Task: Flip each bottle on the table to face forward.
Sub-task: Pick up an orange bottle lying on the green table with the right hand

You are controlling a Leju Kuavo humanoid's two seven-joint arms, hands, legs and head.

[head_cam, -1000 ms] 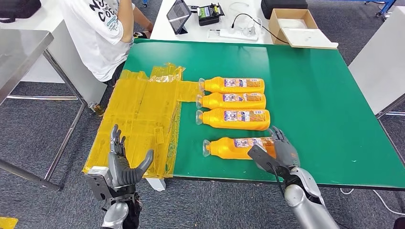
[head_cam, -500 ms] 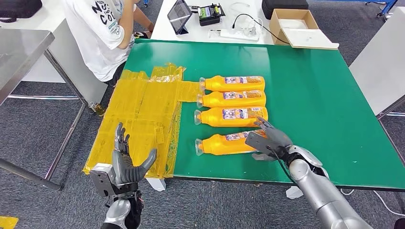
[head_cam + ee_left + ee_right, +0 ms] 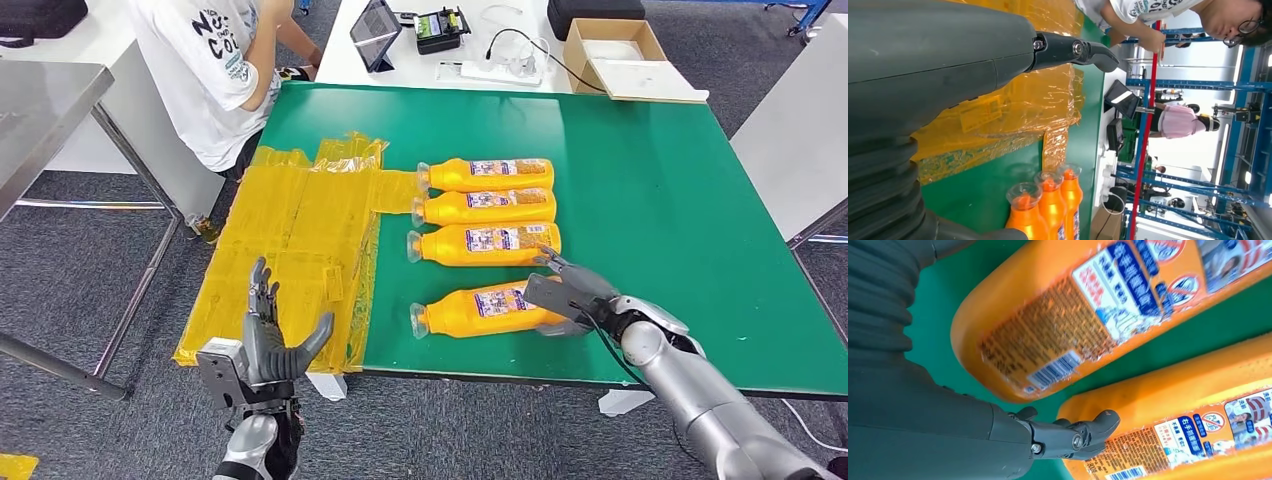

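Four orange bottles lie on their sides on the green table [image 3: 650, 180], caps pointing left: the far one [image 3: 487, 175], the second [image 3: 487, 206], the third [image 3: 485, 243] and the nearest [image 3: 475, 308]. My right hand [image 3: 565, 295] rests on the nearest bottle's base end with fingers spread toward the third bottle. In the right wrist view a fingertip [image 3: 1088, 432] lies over the third bottle's base end. My left hand [image 3: 268, 345] is held open above the table's front edge. In the left wrist view, three bottle caps [image 3: 1048, 200] stand in a row.
Crumpled yellow film [image 3: 290, 250] covers the table's left part and hangs over its edge. A person in a white shirt [image 3: 215, 70] sits at the far left corner. A tablet [image 3: 375, 30], cables and a cardboard box [image 3: 615, 50] lie beyond the table. A metal table [image 3: 40, 110] stands at left.
The nearest bottle has rolled under my right hand, so its label sits more on top, and it slid slightly left. My left hand crept a little to the right.
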